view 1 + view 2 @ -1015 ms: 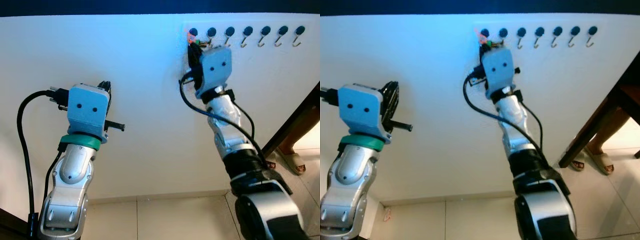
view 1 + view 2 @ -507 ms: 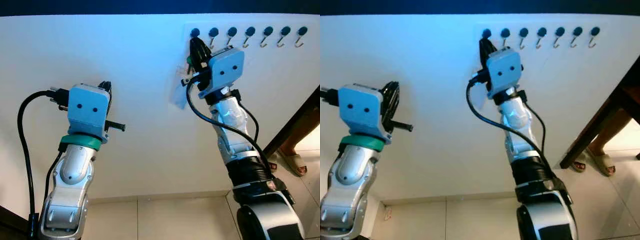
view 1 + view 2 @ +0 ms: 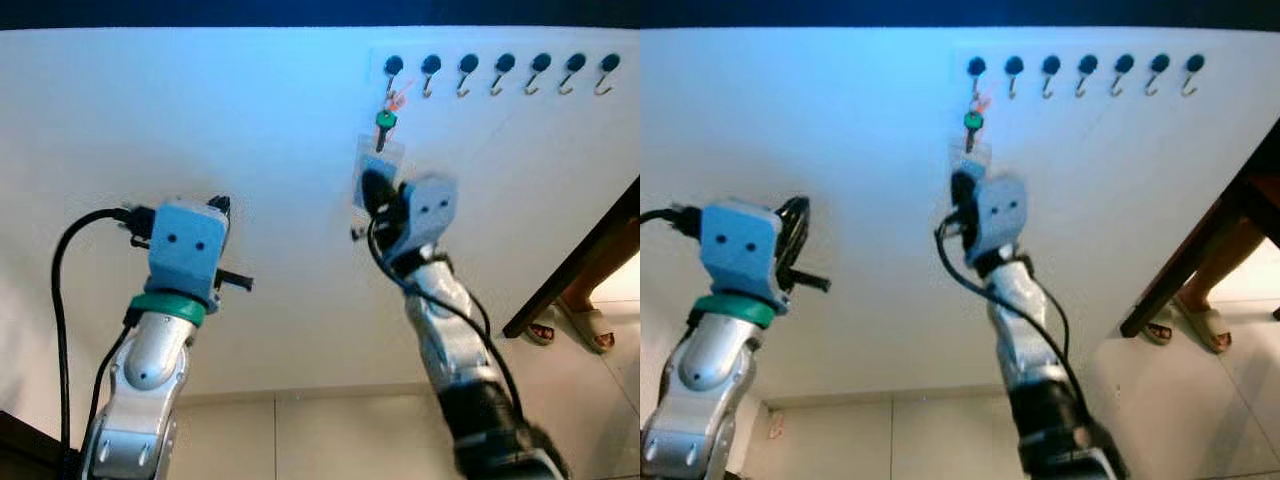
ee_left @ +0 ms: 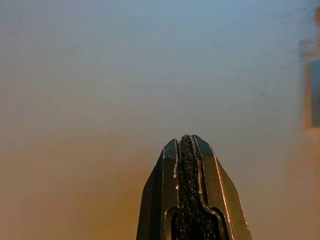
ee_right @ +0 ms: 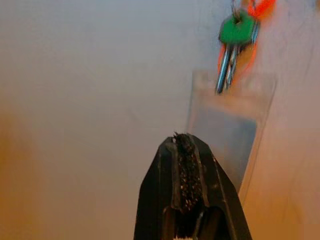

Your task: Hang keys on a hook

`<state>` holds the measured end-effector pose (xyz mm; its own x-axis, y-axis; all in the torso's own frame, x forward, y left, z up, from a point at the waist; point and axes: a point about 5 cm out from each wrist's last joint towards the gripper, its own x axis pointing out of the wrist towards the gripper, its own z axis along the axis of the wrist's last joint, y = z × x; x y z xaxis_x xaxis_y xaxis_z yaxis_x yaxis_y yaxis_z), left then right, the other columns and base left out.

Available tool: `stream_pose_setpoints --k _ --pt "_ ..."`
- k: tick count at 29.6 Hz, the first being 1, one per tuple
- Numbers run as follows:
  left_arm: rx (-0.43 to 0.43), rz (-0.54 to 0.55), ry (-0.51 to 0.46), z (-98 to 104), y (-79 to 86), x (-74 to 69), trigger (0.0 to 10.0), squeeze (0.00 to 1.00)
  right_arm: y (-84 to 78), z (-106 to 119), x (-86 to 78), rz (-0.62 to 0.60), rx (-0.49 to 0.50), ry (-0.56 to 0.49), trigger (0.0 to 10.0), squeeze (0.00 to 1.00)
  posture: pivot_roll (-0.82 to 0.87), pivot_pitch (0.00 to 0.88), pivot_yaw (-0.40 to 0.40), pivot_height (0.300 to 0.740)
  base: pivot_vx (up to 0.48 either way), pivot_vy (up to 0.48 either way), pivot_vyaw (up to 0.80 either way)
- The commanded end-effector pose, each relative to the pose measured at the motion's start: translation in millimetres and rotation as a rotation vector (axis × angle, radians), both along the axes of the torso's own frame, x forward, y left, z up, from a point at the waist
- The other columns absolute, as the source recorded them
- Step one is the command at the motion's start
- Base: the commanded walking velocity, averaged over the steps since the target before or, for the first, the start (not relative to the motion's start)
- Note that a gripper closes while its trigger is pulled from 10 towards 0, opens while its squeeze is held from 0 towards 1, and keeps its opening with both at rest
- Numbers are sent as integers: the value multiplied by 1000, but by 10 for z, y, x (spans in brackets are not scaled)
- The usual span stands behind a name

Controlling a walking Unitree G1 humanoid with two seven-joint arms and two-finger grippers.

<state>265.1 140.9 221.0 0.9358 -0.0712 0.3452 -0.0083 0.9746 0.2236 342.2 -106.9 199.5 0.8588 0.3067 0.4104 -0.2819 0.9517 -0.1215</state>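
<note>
A bunch of keys with a green head, an orange loop and a clear plastic tag hangs from the leftmost hook in a row of several hooks on the white wall. My right gripper is just below the tag, shut with nothing in it. In the right wrist view its closed fingertips point up at the green keys and the tag, apart from them. My left gripper is raised toward bare wall at the left, its fingers shut and empty.
A dark wooden furniture leg slants across the right edge. A person's sandalled feet stand on the tiled floor beside it. The other hooks to the right carry nothing. A skirting line runs along the wall's foot.
My right gripper has let go of the keys and dropped down from the hook row. The keys now hang from the leftmost hook. The left arm has shifted slightly.
</note>
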Motion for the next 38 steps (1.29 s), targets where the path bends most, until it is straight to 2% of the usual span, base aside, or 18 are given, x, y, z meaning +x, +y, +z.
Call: stream_pose_setpoints --k 1,3,7,10,13,17,19,38 --pt "-24 14 62 -116 50 -8 10000 0 13 -41 -92 -8 7 -3 10000 0 -32 0 63 740 0 0 0" --pt "-40 17 144 -250 86 -9 10000 0 -38 -180 -201 -58 -10 24 10000 0 -39 0 66 740 0 0 0" --pt "-40 -8 221 -397 75 -42 10000 0 -125 -269 -294 -123 -57 29 10000 0 -49 0 72 740 0 0 0" --pt "-47 -16 210 -407 55 -29 10000 0 -177 -280 -314 -147 -92 29 10000 0 -57 0 74 740 0 0 0" --pt "-50 21 168 -345 61 18 10000 0 -178 -250 -293 -157 -119 7 10000 0 -55 0 69 740 0 0 0" --pt "14 56 103 -262 56 57 10000 0 -126 -164 -267 -164 -154 -36 10000 0 -47 0 61 740 0 0 0" --pt "15 60 100 -255 57 66 10000 0 -105 -148 -261 -166 -154 -39 10000 0 -46 0 60 740 0 0 0" --pt "2 71 79 -215 73 68 10000 0 -39 -130 -252 -155 -125 -27 10000 0 -39 0 61 740 -379 0 0"
